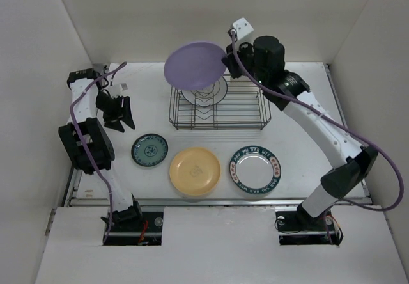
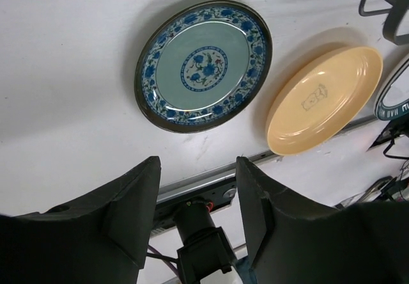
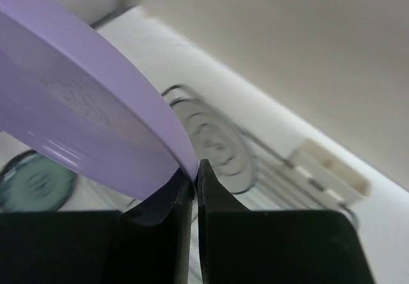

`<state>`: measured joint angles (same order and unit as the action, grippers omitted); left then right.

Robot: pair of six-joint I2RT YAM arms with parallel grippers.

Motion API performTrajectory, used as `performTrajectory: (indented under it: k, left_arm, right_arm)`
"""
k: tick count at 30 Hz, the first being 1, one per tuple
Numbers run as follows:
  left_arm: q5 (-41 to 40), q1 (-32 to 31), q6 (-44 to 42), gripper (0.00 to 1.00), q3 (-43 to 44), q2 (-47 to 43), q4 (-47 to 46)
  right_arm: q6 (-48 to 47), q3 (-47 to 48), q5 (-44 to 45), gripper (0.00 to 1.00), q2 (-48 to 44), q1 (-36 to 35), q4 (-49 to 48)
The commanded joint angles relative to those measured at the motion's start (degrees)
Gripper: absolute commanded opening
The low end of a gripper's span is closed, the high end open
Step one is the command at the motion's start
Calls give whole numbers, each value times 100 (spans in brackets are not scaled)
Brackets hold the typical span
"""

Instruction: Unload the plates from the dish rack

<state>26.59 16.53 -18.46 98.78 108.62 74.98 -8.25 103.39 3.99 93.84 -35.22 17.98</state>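
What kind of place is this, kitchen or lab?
Probably a robot test cell, not a kitchen: a white table boxed in by plain panels, a wire dish rack, and the right gripper holding a lavender plate.

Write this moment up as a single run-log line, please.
right claw: shut on purple plate, held above rack | left claw: open, empty | on table: teal plate, yellow plate, green-rimmed plate | in rack: patterned plate
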Motion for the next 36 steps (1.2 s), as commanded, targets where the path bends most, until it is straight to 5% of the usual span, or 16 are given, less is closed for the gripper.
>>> performTrajectory:
  k: [1,7,18,30,36]
  left_arm:
    - [5,-10,96,47,45,-534,333]
    - [4,-62,158,49,106,-587,272]
    - [180,-115,97,50,-298,-877,272]
    - [66,-115,-17,50,-579,-1176,324]
    - [66,-115,-17,50,-474,-1176,377]
  right_arm:
    - [307,-185,-2628,0,-120,-81,1469]
    - [667,-1628,-3780,0,-296,-256,2148]
    - [1432,-2631,-3161,0,344,-494,1401]
    - [1537,-2193,-2693,18,1197,-731,1893]
    - [1370,-2017,-2281,46,1216,-916,2437]
